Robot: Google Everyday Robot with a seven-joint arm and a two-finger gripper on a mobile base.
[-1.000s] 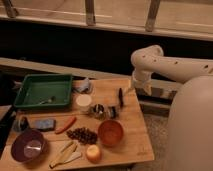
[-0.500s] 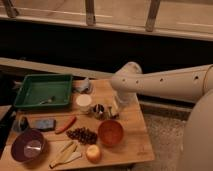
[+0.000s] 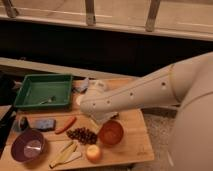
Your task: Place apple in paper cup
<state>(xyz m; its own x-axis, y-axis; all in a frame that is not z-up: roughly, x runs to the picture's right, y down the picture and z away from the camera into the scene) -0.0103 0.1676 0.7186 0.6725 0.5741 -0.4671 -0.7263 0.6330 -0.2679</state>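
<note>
A wooden table [image 3: 135,145], seen from above. The robot's 1 pale arm [image 3: 145,92] reaches in from the right. Its gripper [image 3: 102,118] hangs under the arm's tip above mid-table, jaws spread wide and holding nothing. The apple [image 3: 93,152] sits free at the front edge, toward the camera from the gripper, just beside an empty-looking orange bowl [image 3: 111,132]. The paper cup can only partly be seen; the arm probably covers the rest. A green tray [image 3: 30,102] at back left holds 1 utensil [image 3: 47,100].

I count one apple [image 3: 93,152], two bowls, orange bowl [image 3: 111,133] and purple bowl [image 3: 28,146], one green tray [image 3: 42,90], one chili pepper [image 3: 65,125], one gripper [image 3: 102,118] over the middle of the table [image 3: 138,144]
</note>
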